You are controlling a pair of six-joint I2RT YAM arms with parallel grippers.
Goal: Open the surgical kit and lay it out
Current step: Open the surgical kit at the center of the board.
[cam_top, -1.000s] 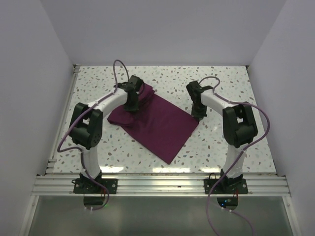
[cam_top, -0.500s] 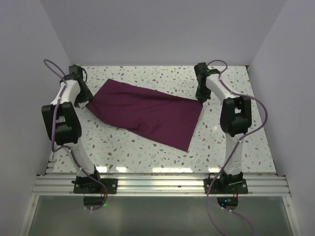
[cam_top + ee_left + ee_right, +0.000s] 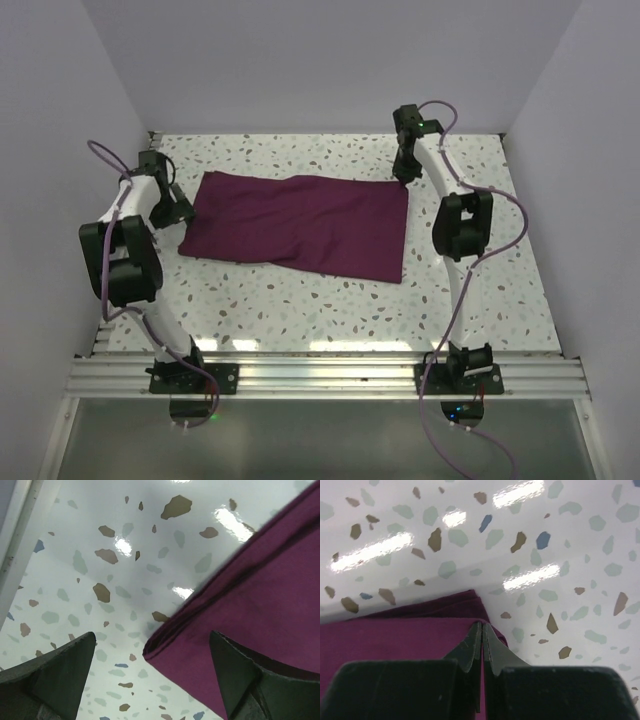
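Note:
The surgical kit shows as a dark purple cloth (image 3: 300, 225) lying spread flat across the middle of the speckled table. My left gripper (image 3: 178, 210) sits at the cloth's left end, low over the table. In the left wrist view it (image 3: 152, 637) is open, its fingers (image 3: 60, 670) wide apart on either side of a folded cloth corner (image 3: 165, 652) that rests loose on the table. My right gripper (image 3: 404, 178) is at the cloth's far right corner. In the right wrist view it (image 3: 482, 626) is shut, pinching the cloth's (image 3: 395, 635) edge between its tips.
A metal rail (image 3: 130, 230) runs along the table's left edge, close behind the left arm. White walls stand at the back and both sides. The aluminium frame (image 3: 320, 375) with both arm bases lies along the near edge.
The left arm swung outward and the right arm moved back, drawing the bunched cloth into a long flat rectangle. The left gripper has opened and let go of its corner. The right gripper stayed shut on its corner.

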